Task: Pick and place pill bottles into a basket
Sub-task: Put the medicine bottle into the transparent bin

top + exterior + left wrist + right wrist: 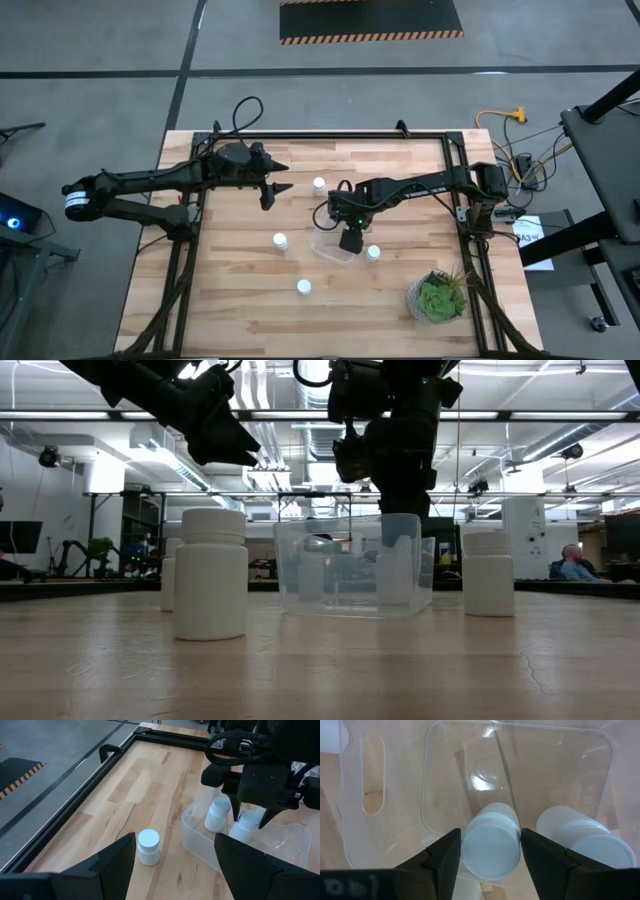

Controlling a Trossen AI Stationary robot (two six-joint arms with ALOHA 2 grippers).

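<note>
While the left gripper (283, 177) waits over the far-left part of the table (230, 300) with fingers spread wide and empty, we see the right gripper (489, 851) lowered into the clear basket (352, 568) near table centre, fingers partly open around a pill bottle (490, 842). Second bottle (580, 840) stands inside the basket just beside it. We count four loose bottles on the table around the basket (319, 184) (281, 240) (373, 253) (304, 287). Potted plant (437, 297) sits at the near-right corner
</note>
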